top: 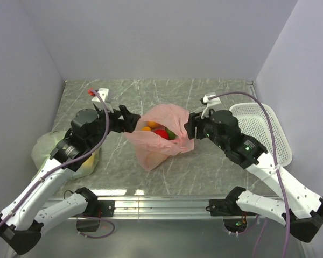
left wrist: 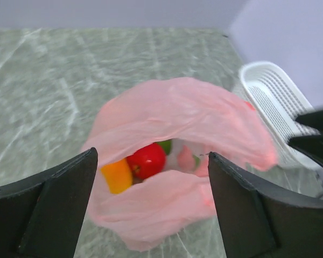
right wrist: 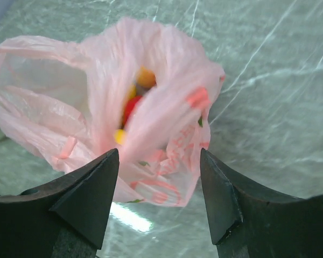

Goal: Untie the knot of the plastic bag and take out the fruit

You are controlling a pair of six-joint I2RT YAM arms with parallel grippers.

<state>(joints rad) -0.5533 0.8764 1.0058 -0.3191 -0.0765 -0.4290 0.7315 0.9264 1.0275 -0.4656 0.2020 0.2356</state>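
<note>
Both open-jawed, left gripper (top: 130,120) and right gripper (top: 190,128) flanked the gaping pink bag (top: 157,149); pinning its rim first seemed wise.

**Table layout: items by position**

- plastic bag (top: 160,144): middle of the table (top: 215,102), mouth upward, fruit (top: 160,133) inside.
- left gripper (top: 130,120): at the bag's left rim.
- right gripper (top: 189,129): at the bag's right rim.
- basket (top: 269,129): right edge, beside the right arm.
- second bag (top: 46,150): left edge, partly under the left arm.
</note>
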